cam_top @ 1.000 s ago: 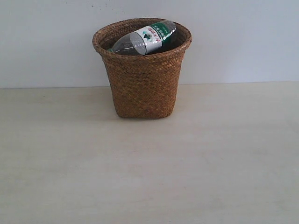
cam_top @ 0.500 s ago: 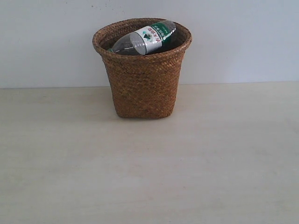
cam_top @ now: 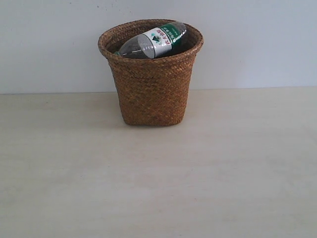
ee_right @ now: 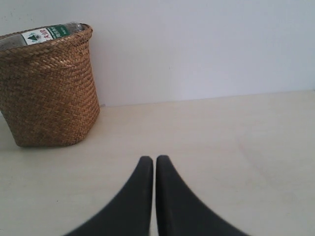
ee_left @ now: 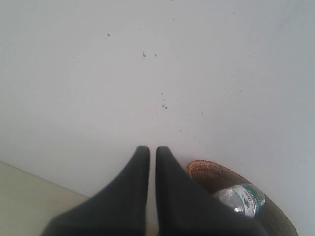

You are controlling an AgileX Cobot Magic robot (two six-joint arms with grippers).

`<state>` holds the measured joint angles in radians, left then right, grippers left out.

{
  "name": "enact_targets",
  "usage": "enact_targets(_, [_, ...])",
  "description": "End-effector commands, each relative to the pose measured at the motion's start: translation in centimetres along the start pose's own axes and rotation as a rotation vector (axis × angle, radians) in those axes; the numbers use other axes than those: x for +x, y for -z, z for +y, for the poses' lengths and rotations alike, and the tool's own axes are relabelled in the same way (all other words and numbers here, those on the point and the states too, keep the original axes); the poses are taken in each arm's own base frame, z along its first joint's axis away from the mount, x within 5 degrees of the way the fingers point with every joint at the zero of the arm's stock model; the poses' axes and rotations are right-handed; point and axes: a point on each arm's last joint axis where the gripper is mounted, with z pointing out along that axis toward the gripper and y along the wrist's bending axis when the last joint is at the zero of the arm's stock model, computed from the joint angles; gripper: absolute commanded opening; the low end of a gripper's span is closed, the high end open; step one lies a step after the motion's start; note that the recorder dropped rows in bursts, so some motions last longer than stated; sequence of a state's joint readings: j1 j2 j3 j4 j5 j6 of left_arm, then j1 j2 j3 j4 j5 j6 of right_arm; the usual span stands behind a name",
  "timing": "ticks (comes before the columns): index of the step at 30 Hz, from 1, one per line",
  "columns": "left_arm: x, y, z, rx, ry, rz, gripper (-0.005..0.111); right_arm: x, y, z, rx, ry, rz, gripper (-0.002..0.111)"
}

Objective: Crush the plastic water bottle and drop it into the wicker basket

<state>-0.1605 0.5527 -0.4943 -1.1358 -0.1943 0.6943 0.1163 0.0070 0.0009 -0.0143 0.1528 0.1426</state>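
Note:
The brown wicker basket (cam_top: 151, 84) stands on the pale table near the back wall. The plastic water bottle (cam_top: 153, 40) lies slanted inside it, its clear body and green-and-white label poking above the rim; the cap is hidden. In the left wrist view my left gripper (ee_left: 152, 149) is shut with nothing in it, beside the basket (ee_left: 209, 174) and bottle (ee_left: 242, 198). My right gripper (ee_right: 154, 158) is shut and empty over the bare table, away from the basket (ee_right: 47, 91) with the bottle (ee_right: 42, 34) at its rim. Neither gripper shows in the exterior view.
A plain light wall (cam_top: 257, 39) rises right behind the basket. The pale wooden table (cam_top: 158, 178) stretches in front of and to both sides of the basket.

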Motion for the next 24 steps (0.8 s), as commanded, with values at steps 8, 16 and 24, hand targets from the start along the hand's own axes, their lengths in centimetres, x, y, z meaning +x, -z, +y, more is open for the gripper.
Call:
enact_targets(8, [0.7,0.4,0.4,0.002,-0.072,-0.002,0.004,-0.2,0.1,0.0,0.001,-0.001,-0.017,0.0])
enact_targets(16, [3.9,2.4,0.2,0.209,-0.359,0.035,0.004,-0.2,0.1,0.0,0.001,-0.001,-0.017,0.0])
enact_targets(24, [6.7,4.4,2.1,0.165,-0.398,0.117,0.004,-0.2,0.1,0.0,0.001,-0.001,-0.017,0.0])
